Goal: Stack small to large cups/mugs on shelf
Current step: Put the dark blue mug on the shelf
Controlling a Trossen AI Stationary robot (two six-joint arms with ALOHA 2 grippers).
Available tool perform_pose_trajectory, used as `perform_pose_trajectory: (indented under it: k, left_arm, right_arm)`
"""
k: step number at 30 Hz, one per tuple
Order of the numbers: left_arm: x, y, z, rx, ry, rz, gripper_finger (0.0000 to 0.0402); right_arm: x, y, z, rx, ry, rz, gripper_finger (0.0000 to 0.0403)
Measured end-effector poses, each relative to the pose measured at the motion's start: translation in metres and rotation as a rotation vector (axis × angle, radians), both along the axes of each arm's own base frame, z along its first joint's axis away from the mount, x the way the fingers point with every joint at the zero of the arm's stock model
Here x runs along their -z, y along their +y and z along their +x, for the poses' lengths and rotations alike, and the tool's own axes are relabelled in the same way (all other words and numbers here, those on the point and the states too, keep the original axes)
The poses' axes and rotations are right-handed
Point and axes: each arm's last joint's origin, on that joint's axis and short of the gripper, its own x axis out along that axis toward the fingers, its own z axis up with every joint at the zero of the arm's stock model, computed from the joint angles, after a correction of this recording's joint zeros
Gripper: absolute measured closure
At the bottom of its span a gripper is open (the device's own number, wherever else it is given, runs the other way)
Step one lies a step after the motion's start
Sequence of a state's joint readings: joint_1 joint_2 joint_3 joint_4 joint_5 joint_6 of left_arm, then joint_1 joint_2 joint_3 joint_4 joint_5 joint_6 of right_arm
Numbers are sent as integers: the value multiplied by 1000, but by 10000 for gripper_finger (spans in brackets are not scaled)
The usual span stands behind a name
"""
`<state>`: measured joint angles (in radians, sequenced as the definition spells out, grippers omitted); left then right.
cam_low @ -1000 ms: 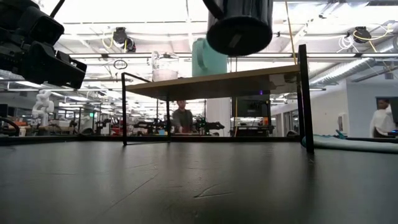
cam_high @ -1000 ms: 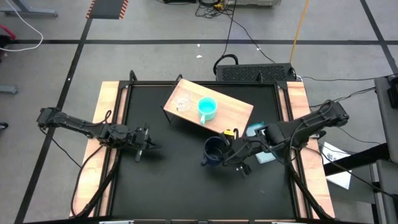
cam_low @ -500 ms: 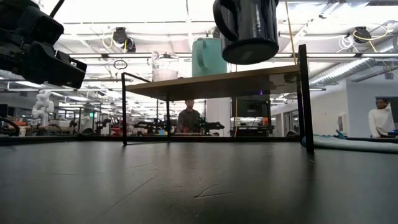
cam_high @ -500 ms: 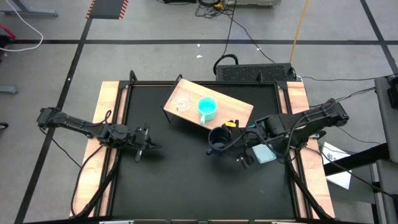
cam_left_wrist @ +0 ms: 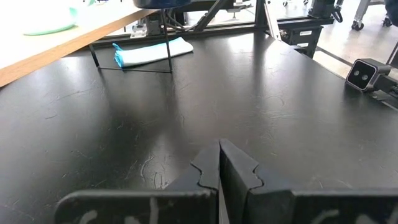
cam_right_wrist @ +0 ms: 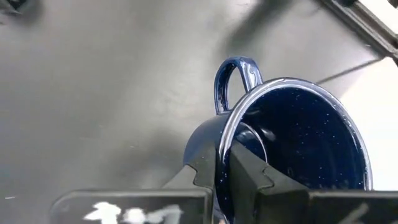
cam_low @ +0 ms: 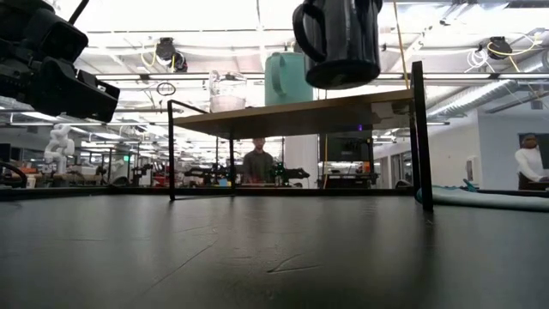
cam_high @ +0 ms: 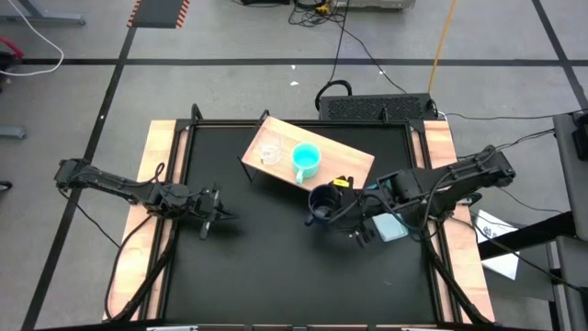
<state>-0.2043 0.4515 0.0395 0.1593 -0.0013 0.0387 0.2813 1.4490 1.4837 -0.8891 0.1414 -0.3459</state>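
- Right gripper [cam_right_wrist: 225,167] pinches the black mug [cam_high: 322,202] by its rim, above shelf [cam_high: 349,164] height.
- Left gripper [cam_left_wrist: 219,163] is pressed together, holding nothing.
- No readable writing shows.

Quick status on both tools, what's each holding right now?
Left tool: closed, empty, low over the table.
Right tool: closed on the dark mug rim, mug held up beside the shelf.
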Motion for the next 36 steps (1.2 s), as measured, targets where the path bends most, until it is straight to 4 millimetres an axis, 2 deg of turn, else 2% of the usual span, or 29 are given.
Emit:
perform_pose_trajectory:
  k: [10, 21, 36]
  left_arm:
    - [0, 0, 0, -3, 3, -12, 394]
    - [0, 0, 0, -3, 1, -12, 394]
    - [0, 0, 0, -3, 2, -14, 394]
  right_arm:
    - [-4, -3, -8, 14, 14, -20, 389]
    - [-22, -19, -26, 71, -39, 5, 389]
    - [-23, -45, -25, 192, -34, 18, 389]
